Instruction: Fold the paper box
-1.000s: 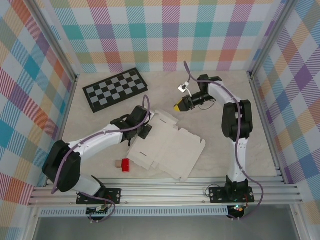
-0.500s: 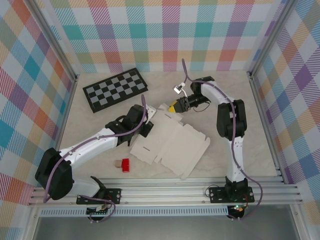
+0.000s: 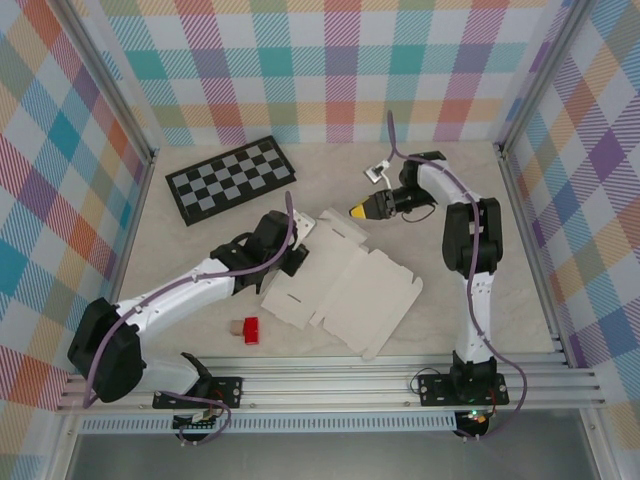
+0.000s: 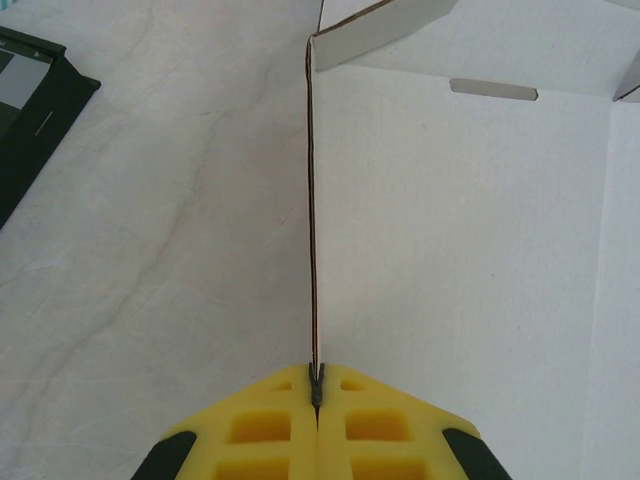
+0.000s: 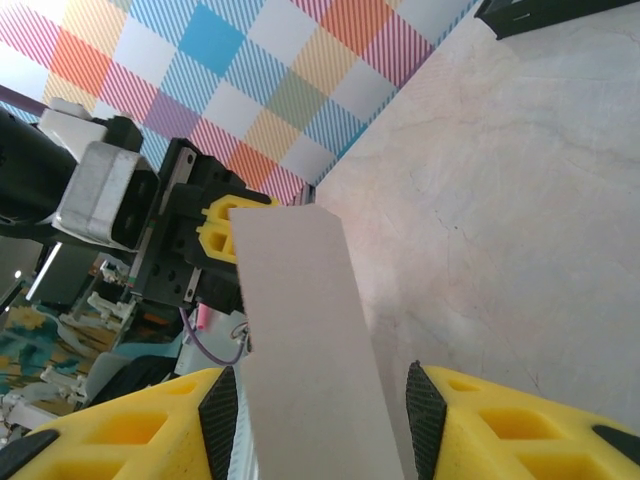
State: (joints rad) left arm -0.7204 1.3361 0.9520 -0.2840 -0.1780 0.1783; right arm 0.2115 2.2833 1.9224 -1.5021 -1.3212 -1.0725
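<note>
At the middle of the desk (image 3: pixel 440 300) the paper box (image 3: pixel 345 290) is partly lifted, its side flap (image 4: pixel 312 200) pinched upright in the fully closed left hand (image 4: pixel 316 385), seemingly to set that crease, while the right hand (image 5: pixel 320 390), jaws parted, straddles the far flap (image 5: pixel 300 300) without gripping it.

White paper box (image 3: pixel 345 288): unfolded die-cut sheet, partly lifted off the table, left edge flap raised upright
</note>
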